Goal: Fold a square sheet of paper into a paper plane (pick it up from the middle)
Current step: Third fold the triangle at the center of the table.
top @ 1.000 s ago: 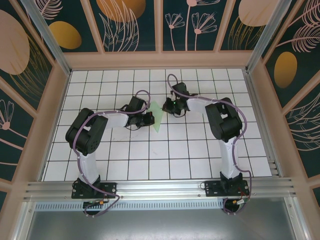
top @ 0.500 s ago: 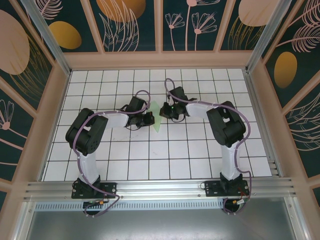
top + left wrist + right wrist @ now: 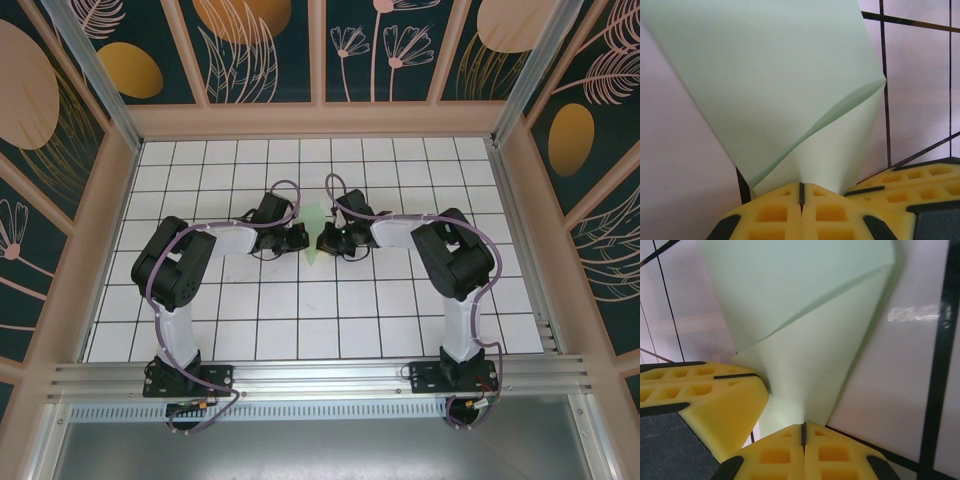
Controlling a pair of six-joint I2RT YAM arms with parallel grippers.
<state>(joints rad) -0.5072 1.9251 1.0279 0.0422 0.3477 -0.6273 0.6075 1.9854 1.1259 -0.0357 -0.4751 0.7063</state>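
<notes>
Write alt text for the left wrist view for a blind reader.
The left pincer, yellow fingers shut, pinches the bottom of pale mint-green paper that rises folded over itself. The right pincer meets the paper at lower right, over a white table with black grid lines.

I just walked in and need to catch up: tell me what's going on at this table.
Two robot arms are working one piece of pale green paper at the middle of the tiled table. The left gripper and right gripper are both shut on it, pinching close together at its narrow end. The paper is partly folded, one layer curling over another; it does not look like a finished plane yet.
</notes>
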